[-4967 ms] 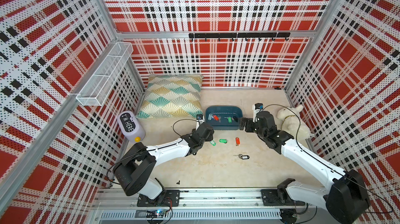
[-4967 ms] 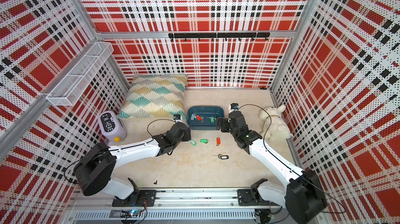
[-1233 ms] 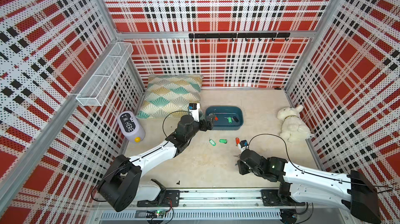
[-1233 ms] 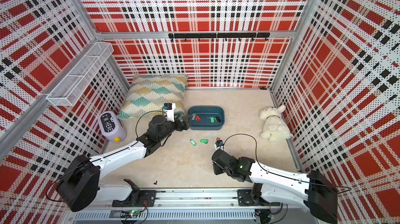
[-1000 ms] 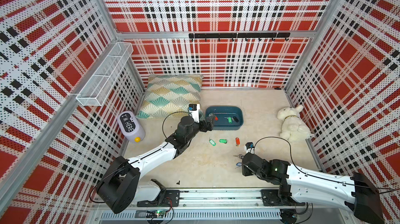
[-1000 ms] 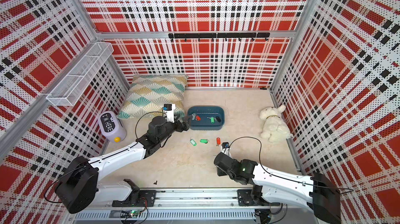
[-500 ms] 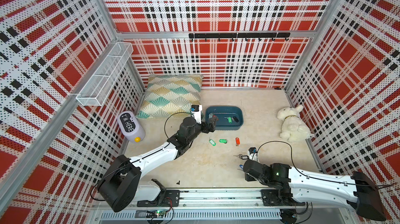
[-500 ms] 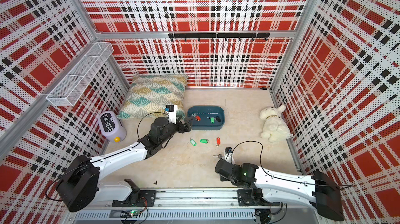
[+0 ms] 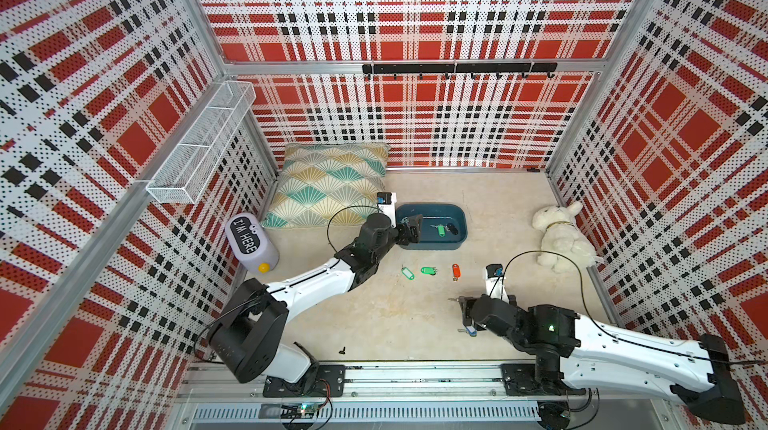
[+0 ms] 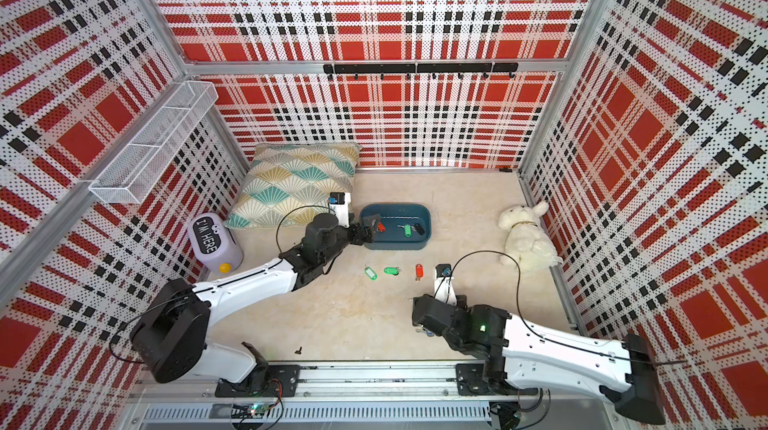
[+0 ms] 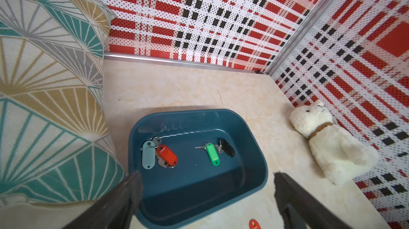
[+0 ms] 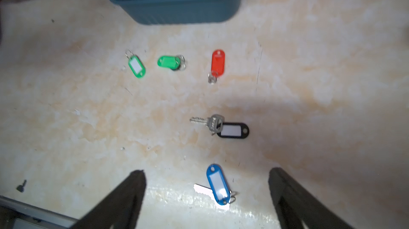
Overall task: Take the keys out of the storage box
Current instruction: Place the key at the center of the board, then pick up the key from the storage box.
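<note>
The teal storage box (image 9: pixel 462 222) stands mid-floor beside the cushion. Several keys lie in it: pale tag (image 11: pixel 147 154), red tag (image 11: pixel 167 154), green tag (image 11: pixel 213 153), black tag (image 11: pixel 226 147). My left gripper (image 9: pixel 409 230) hangs open over the box's left end, holding nothing. Several more keys lie on the floor in front of the box: two with green tags (image 12: pixel 136 66), one red (image 12: pixel 218 61), one black (image 12: pixel 233 130). A blue-tagged key (image 12: pixel 218 182) lies loose on the floor between the fingers of my open right gripper (image 12: pixel 205 171).
A patterned cushion (image 9: pixel 332 182) lies left of the box, close to my left wrist. A purple "I'M HERE" jug (image 9: pixel 251 243) stands by the left wall, and a white plush dog (image 9: pixel 561 236) by the right wall. A small black screw (image 9: pixel 342 351) lies near the front rail.
My right gripper has opened and let go of the blue-tagged key, which now lies on the floor near the front. My left gripper has edged over the box's end.
</note>
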Tool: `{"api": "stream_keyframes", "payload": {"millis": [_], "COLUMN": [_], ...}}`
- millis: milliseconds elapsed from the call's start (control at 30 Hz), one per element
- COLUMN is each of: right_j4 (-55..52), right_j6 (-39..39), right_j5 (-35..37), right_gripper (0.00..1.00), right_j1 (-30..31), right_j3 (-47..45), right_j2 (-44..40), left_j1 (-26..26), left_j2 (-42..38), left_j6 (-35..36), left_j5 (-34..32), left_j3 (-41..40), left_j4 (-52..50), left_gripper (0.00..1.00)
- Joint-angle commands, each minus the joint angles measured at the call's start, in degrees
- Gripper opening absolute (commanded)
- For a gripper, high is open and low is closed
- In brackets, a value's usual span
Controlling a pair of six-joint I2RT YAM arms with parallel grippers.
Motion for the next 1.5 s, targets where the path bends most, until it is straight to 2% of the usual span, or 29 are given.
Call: {"api": "stream_keyframes", "payload": {"millis": [0,33,100,233,300,500,633,767,867,1133,1467], "right_j4": [1.72,4.37,10.75,21.37,24.03,29.23,31.86,32.85,33.40,34.40,34.54], "right_j6": [-7.98,-11.26,-18.35,-26.67,-28.35,-33.71,-35.09,-36.47,-37.10,-38.03,-37.95], "right_j5": [14.09,15.19,12.86,-1.95,-6.69,-14.46,-17.14,-17.10,-17.74,-19.85,-21.11], "right_gripper": [1.00,1.00,1.00,1.00,1.00,1.00,1.00,1.00,1.00,1.00,1.00], "right_j1": [-1.31,-3.17,-9.33,-27.41,-33.89,-44.03,-46.03,-46.89,-48.16,-50.33,-50.70], "right_j3": [3.82,4.46,4.81,4.46,4.79,8.88,11.25,13.18,14.02,15.05,14.83], "right_j2": [-2.23,-2.42,-2.22,2.00,5.62,18.28,24.50,29.16,31.22,34.59,34.62], "left_j1": [-1.54,-1.86,-2.25,-2.63,-2.44,0.24,0.10,0.00,0.60,0.37,1.46], "left_j2": [5.25,7.40,11.08,18.28,20.96,27.85,32.90,39.35,42.02,45.78,47.66], "left_j6": [1.83,1.95,2.08,2.13,2.21,-0.05,-1.22,-1.30,-2.71,-5.25,-7.60], "left_j5": [-8.06,-8.89,-9.47,-9.57,-8.79,-9.37,-12.75,-14.56,-14.95,-13.43,-11.45], "left_j3": [6.44,8.49,12.22,19.20,21.56,27.25,34.29,43.35,47.02,51.51,51.04], "left_j4": [-9.55,-11.02,-13.59,-17.18,-18.19,-23.90,-30.04,-37.01,-39.91,-42.00,-41.61], "left_gripper": [0.99,0.99,0.99,0.94,0.92,0.89,0.88,0.78,0.76,0.71,0.62]}}
